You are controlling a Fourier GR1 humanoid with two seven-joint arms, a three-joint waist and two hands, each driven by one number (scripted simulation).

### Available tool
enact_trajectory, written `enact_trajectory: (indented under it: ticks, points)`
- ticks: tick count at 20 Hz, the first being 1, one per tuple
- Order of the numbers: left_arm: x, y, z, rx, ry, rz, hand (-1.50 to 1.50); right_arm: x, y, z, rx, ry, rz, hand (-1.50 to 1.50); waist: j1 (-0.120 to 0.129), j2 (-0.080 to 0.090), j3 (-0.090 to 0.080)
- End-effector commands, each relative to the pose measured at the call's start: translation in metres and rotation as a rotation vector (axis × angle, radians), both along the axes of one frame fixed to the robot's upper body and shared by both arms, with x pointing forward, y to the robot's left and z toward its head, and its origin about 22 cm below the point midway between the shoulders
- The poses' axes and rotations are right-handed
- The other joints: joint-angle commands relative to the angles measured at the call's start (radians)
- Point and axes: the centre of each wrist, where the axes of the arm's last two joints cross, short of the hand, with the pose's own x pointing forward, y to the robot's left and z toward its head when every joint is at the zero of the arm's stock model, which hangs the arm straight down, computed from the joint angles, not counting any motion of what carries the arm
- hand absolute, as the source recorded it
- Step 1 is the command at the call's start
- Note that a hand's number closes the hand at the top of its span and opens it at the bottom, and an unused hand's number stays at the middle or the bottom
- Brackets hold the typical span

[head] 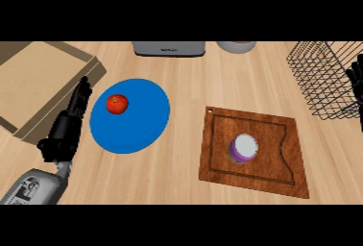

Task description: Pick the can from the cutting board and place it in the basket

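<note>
Can (pixel 245 147) stands upright on cutting board (pixel 273 175), free for grasping; left hand (pixel 65 129), beside blue plate, and right hand (pixel 353 81), overlapping basket (pixel 312 72), show fingers open.

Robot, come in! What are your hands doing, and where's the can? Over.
Left hand open, beside blue plate. Right hand open, right edge, by basket. Can upright on cutting board, untouched. Nothing between can and basket.
</note>
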Motion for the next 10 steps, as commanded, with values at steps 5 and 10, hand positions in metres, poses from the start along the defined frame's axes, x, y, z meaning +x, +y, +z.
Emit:
enact_trajectory:
  ticks: [5,10]
  points:
    - [0.011,0.047,0.011,-0.068,0.199,0.081,0.00,0.038,0.022,0.019,0.342,-0.196,0.346,1.50,0.010,0.019,0.000]
    - [0.007,0.037,0.001,-0.123,0.330,0.036,0.00,0.029,0.095,0.008,-0.236,-0.247,0.664,-1.50,0.036,0.016,-0.005]
